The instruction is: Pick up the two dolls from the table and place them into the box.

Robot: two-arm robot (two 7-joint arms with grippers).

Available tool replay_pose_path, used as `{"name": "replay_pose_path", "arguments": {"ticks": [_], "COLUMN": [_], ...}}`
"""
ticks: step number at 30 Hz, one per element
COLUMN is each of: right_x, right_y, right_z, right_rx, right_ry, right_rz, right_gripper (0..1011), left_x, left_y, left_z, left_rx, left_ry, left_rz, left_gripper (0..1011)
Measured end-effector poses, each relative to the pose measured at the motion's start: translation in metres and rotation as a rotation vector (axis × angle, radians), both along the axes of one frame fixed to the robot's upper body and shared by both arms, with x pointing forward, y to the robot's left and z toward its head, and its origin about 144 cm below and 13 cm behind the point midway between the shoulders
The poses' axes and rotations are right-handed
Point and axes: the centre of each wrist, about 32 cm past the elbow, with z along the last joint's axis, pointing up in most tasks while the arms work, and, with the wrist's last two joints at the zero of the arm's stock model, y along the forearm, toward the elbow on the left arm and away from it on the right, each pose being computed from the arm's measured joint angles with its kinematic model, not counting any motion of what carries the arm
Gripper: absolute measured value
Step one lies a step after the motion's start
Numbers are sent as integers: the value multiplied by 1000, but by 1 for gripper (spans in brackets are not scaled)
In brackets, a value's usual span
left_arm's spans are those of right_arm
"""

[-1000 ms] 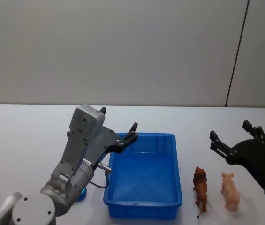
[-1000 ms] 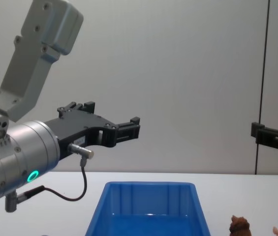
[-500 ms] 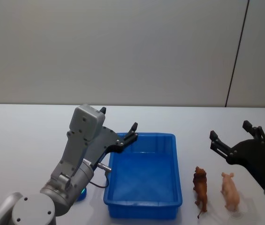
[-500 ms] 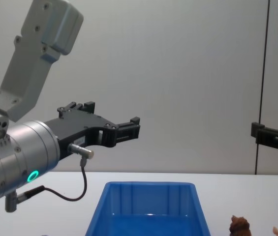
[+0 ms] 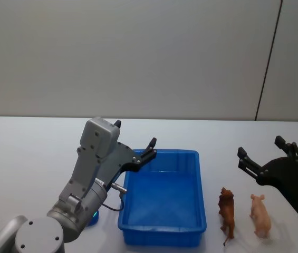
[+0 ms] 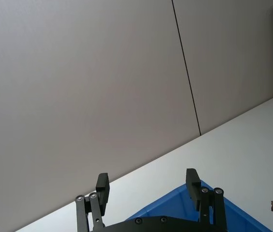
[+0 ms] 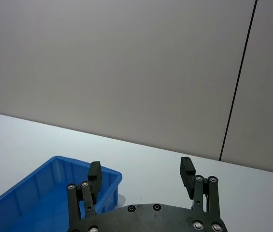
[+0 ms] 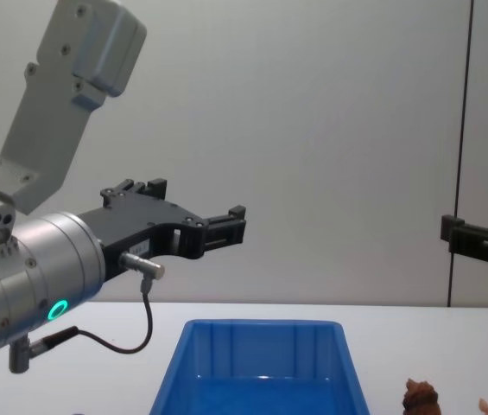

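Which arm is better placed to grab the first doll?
Right, most likely. The right gripper hovers open just behind the brown doll and pink doll, both standing right of the box. The left gripper, also open, is across the box from them.

text: none legible | labels: none | brands: none | numbers: none
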Motion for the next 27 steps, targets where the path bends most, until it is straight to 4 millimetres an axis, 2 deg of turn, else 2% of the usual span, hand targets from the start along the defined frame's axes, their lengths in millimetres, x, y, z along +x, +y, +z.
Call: {"name": "replay_pose_path", "arguments": {"ticks": [13,27], "right_x": [2,5], "right_y": [-2,-9], "right_z": [0,-6], "right_rx": [-4,-53], "right_ry": [8,96], "right_rz": [-15,-93], "right_gripper": [1001,1001], "left_x": [0,0], "left_y": [0,0], "left_z": [0,0], "left_rx": [0,0], "left_ry": [0,0], "left_rz": [0,0], "left_gripper": [1001,1001]}}
